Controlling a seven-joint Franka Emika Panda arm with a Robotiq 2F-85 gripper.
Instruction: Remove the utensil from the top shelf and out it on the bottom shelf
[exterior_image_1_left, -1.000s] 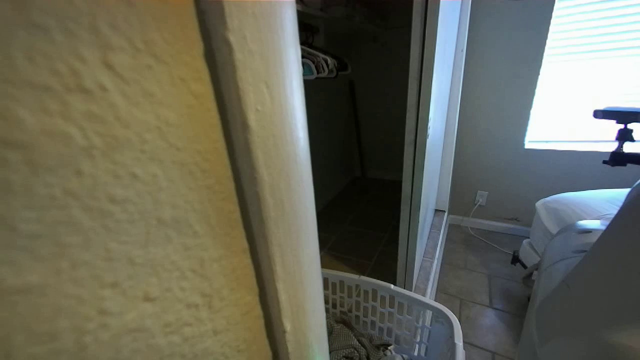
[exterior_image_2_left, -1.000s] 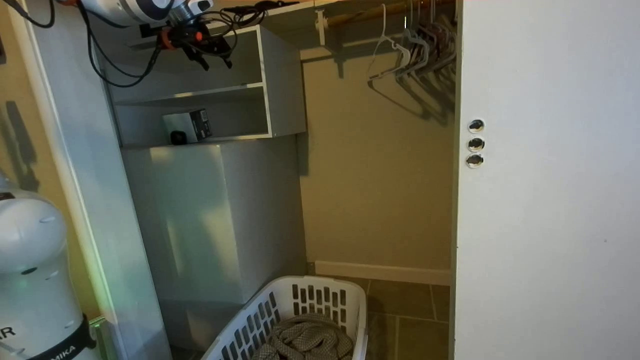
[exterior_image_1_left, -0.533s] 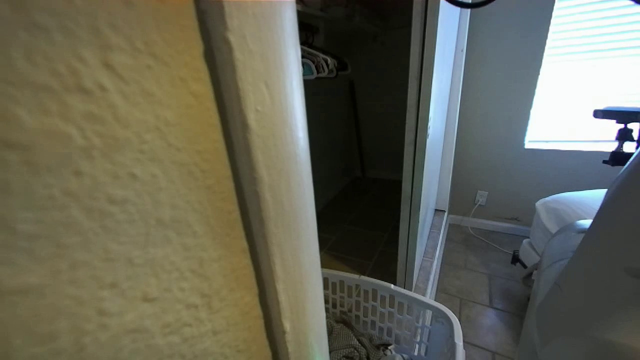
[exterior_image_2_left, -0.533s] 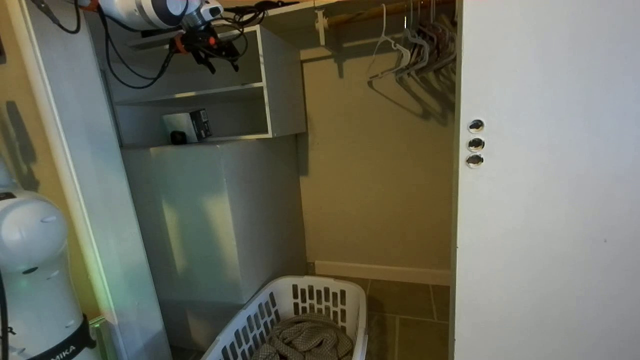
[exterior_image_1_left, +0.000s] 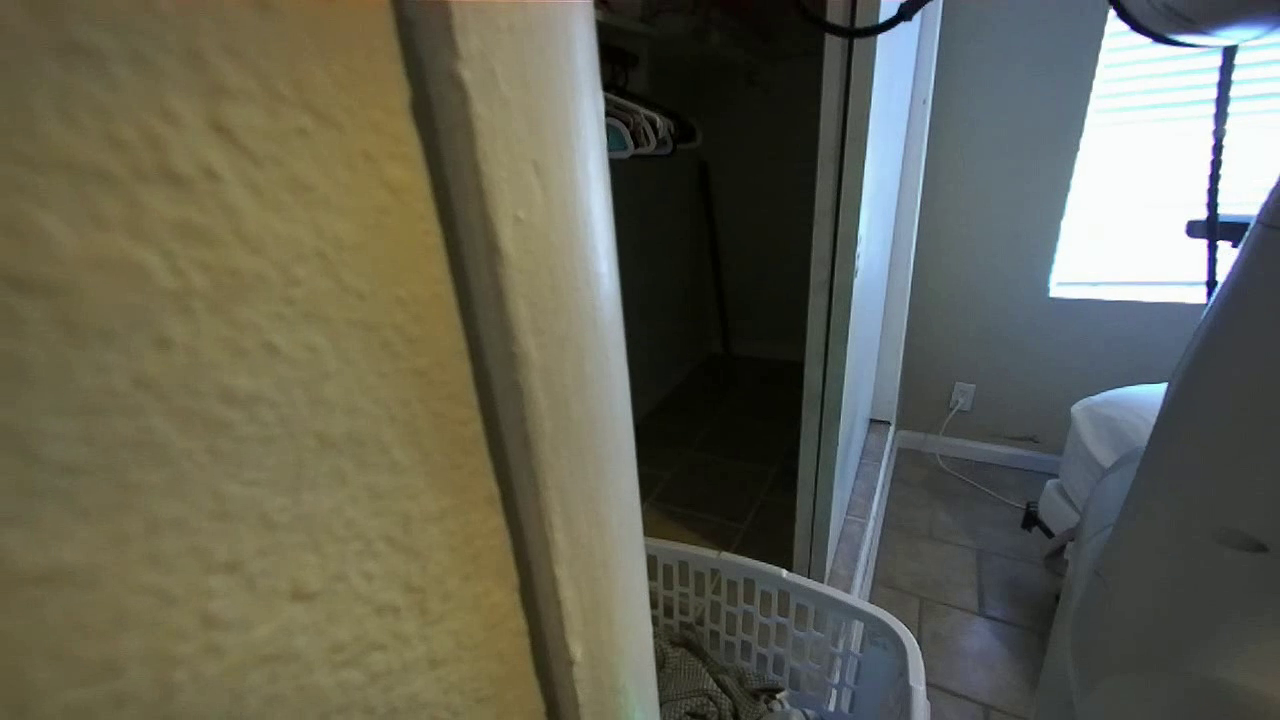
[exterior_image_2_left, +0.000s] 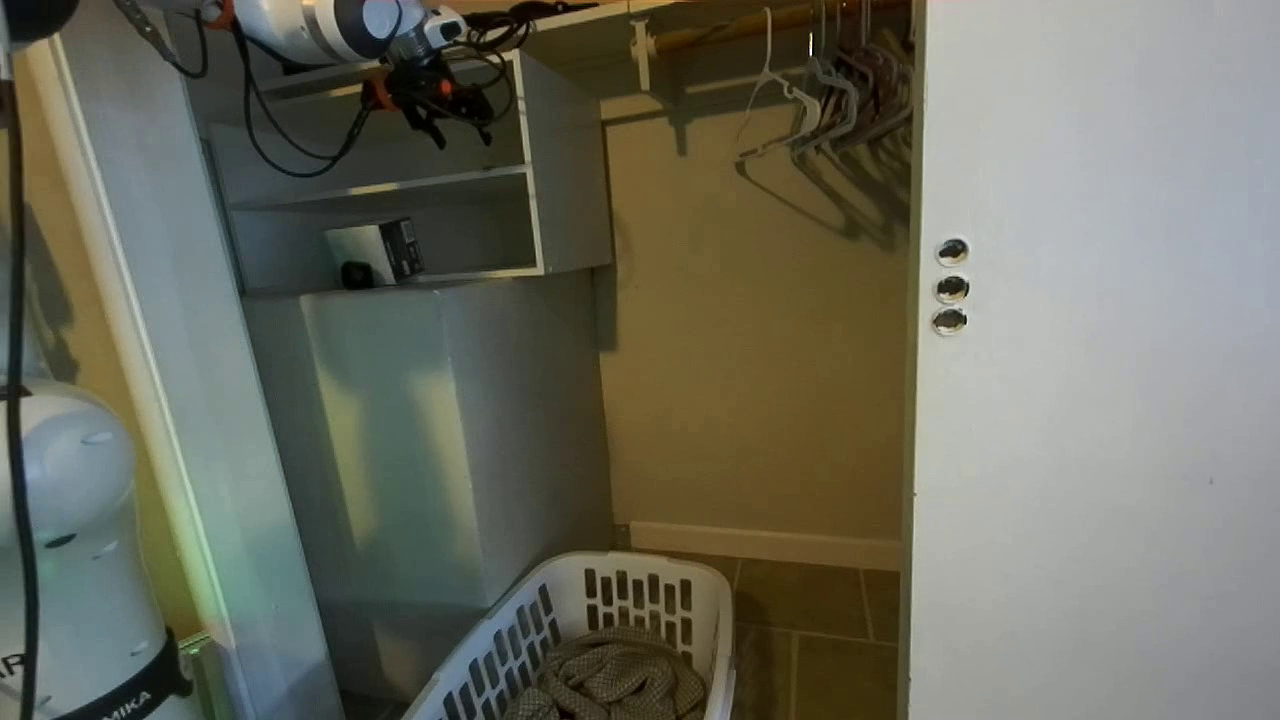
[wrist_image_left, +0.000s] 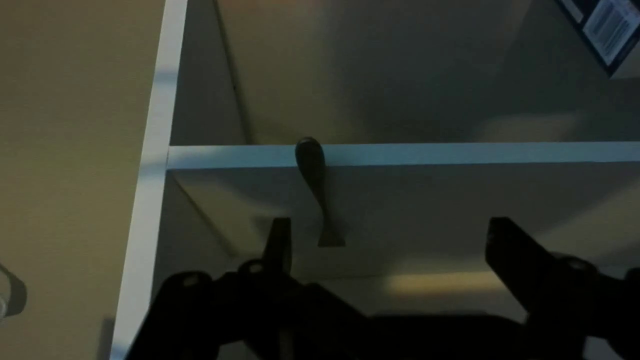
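A dark utensil (wrist_image_left: 315, 175) lies on the top shelf (wrist_image_left: 450, 153) in the wrist view, which appears upside down. Its rounded end sticks out over the shelf's front edge and its flared end points inward. I cannot make it out in the exterior views. My gripper (wrist_image_left: 390, 222) is open and empty, its fingers wide apart, with the flared end showing nearer the left finger. In an exterior view the gripper (exterior_image_2_left: 464, 138) hangs in front of the top compartment, above the shelf board (exterior_image_2_left: 380, 188). The bottom shelf (exterior_image_2_left: 490, 272) lies below it.
A box (exterior_image_2_left: 365, 250) with a small black object (exterior_image_2_left: 356, 275) sits on the bottom shelf; its barcode corner (wrist_image_left: 610, 37) shows in the wrist view. The cubby's side wall (exterior_image_2_left: 565, 170) stands beside the gripper. Hangers (exterior_image_2_left: 820, 110) hang to the right. A laundry basket (exterior_image_2_left: 715, 620) stands below.
In an exterior view the gripper has moved right and slightly down, across the front of the top compartment, staying open. An arm link and cable have come into sight by the window.
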